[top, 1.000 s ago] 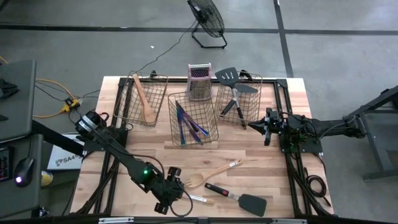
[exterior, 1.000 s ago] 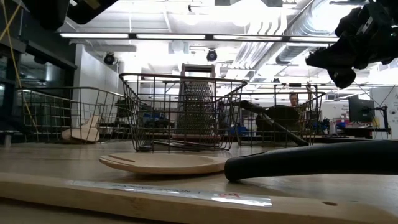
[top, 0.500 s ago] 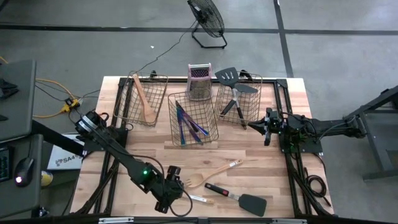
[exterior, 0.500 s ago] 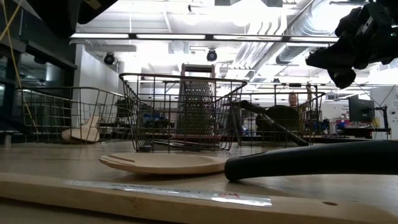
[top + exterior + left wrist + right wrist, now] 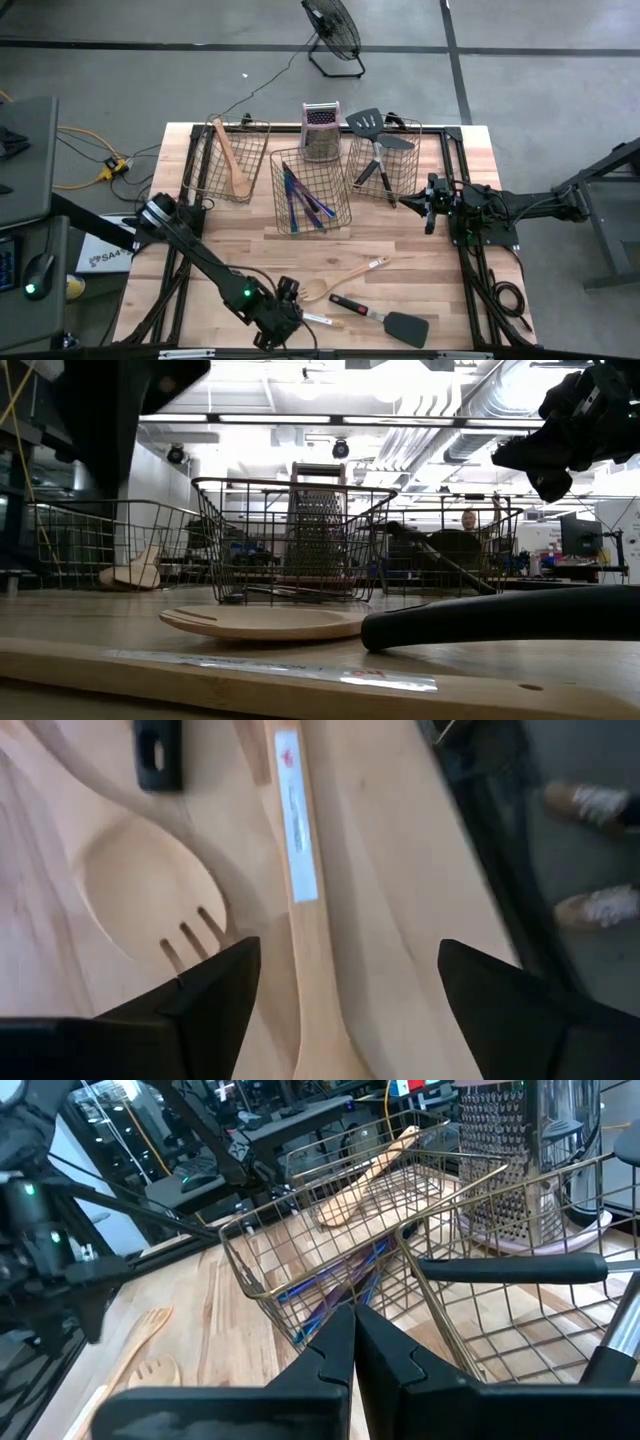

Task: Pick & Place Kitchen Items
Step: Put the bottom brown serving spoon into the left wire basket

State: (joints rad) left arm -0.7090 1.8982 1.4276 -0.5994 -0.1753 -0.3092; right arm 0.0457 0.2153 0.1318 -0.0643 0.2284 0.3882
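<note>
My left gripper [image 5: 290,305] is open near the table's near edge, above a pale wooden utensil with a white label [image 5: 300,850]. In the left wrist view its fingers stand on either side of that handle [image 5: 345,955] without touching it. A slotted wooden spoon [image 5: 340,280] lies flat beside it, and also shows in the left wrist view [image 5: 150,900]. A black spatula with a red-black handle [image 5: 385,322] lies flat to the right. My right gripper [image 5: 410,203] is shut and empty, held above the table beside the right basket.
Three wire baskets stand at the back: the left [image 5: 228,160] holds a wooden spoon, the middle [image 5: 308,190] purple-blue cutlery, the right [image 5: 385,160] black spatulas. A metal box grater [image 5: 320,130] stands behind the middle one. Bare wood lies between the baskets and the loose utensils.
My left gripper has moved down a little, ending over the labelled wooden utensil. The utensils have not moved.
</note>
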